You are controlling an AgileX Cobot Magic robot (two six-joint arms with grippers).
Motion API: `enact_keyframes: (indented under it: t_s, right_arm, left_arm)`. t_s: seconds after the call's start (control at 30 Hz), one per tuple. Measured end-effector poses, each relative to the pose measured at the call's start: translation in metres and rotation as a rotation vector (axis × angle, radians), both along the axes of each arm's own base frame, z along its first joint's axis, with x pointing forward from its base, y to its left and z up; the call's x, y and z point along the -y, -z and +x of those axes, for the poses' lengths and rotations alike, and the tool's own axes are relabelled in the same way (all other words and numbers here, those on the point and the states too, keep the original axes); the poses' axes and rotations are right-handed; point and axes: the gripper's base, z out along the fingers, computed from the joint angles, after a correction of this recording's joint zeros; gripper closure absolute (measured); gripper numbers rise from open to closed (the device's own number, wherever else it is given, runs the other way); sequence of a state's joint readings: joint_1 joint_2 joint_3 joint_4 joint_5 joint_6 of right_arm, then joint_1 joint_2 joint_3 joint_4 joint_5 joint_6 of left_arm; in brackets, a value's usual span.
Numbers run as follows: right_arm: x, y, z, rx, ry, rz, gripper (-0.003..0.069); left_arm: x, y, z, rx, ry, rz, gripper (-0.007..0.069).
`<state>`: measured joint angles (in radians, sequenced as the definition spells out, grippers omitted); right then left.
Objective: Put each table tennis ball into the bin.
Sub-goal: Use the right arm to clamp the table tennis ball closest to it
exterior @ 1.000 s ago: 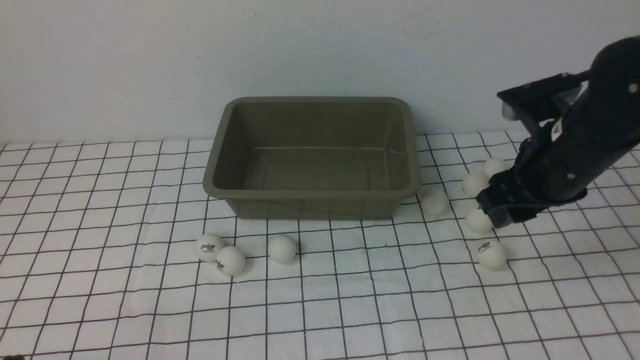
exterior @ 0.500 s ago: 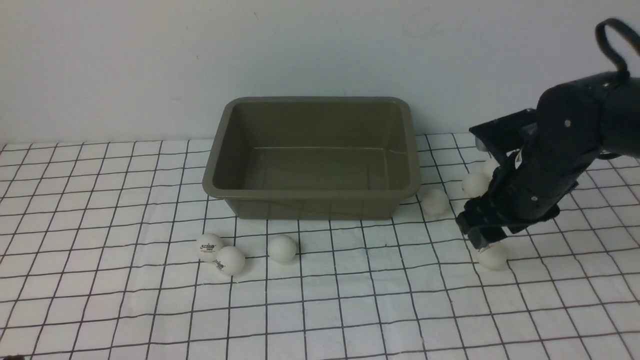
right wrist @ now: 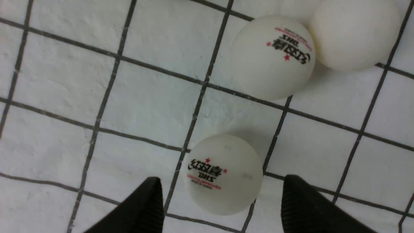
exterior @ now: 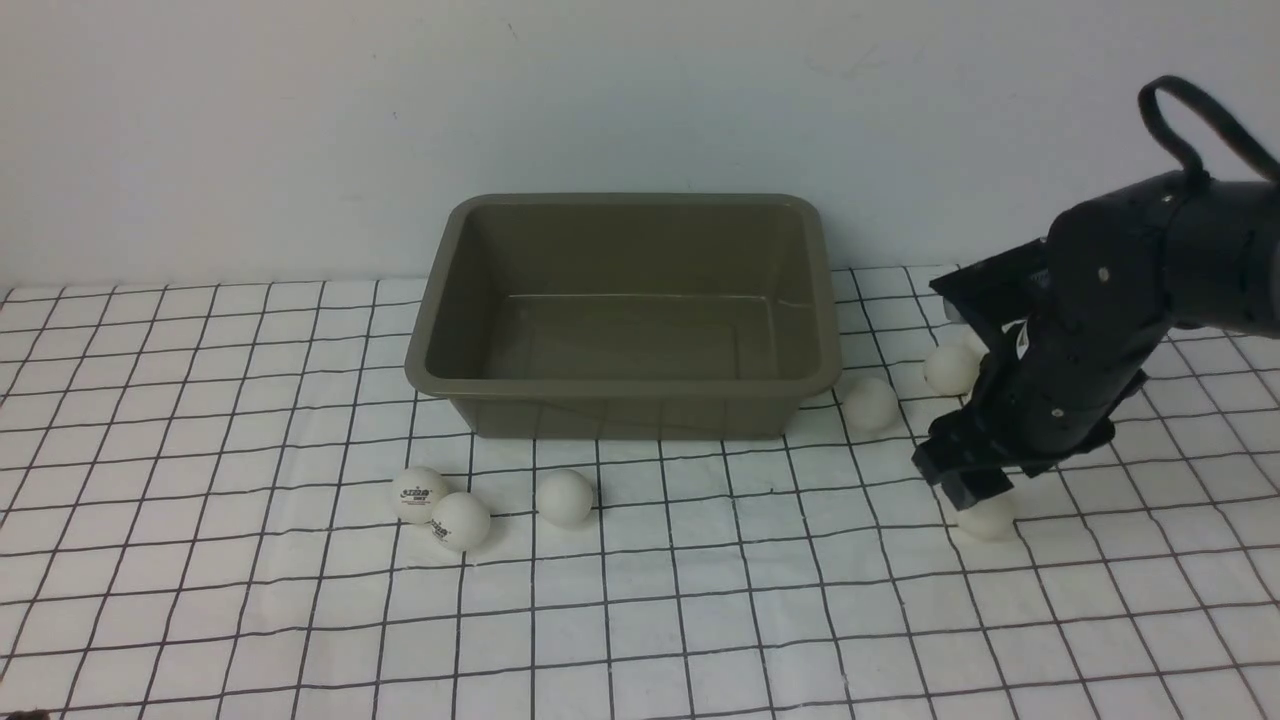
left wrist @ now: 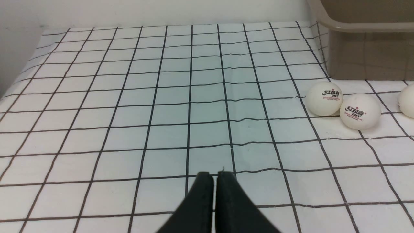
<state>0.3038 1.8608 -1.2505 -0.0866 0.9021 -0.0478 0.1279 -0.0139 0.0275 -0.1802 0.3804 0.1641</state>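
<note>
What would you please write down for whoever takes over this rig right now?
Left hand: shut, empty.
Right hand: open, above a logo ball on the cloth, not gripping it.
Bin: no balls inside.
Three balls lie in front of the bin's left half; the other balls lie to its right, some hidden by the right arm.
Done: nothing binned.
Left: grip this ball, bin it, then every other.

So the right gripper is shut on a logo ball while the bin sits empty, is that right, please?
Not quite: the right gripper is open, its jaws still above the ball and clear of it, as the right wrist view shows. The bin is indeed empty.
</note>
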Motion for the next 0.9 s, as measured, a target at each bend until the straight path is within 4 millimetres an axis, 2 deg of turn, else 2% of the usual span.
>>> enact_keyframes:
  t_s: [0.23,0.5,0.73,0.9]
  right_arm:
    - [-0.001,0.015,0.004,-0.024,0.0,-0.008,0.021]
    - [-0.001,0.016,0.005,-0.019,-0.002,-0.007,0.021]
    - [-0.002,0.031,0.007,-0.055,-0.002,-0.018,0.021]
    - [-0.002,0.033,0.007,-0.057,-0.003,-0.019,0.0217]
  left_arm:
    - [0.0,0.0,0.0,0.0,0.0,0.0,0.0629]
    - [0.0,0.0,0.0,0.0,0.0,0.0,0.0629]
    - [0.0,0.0,0.0,0.0,0.0,0.0,0.0629]
    - [0.0,0.0,0.0,0.0,0.0,0.0,0.0629]
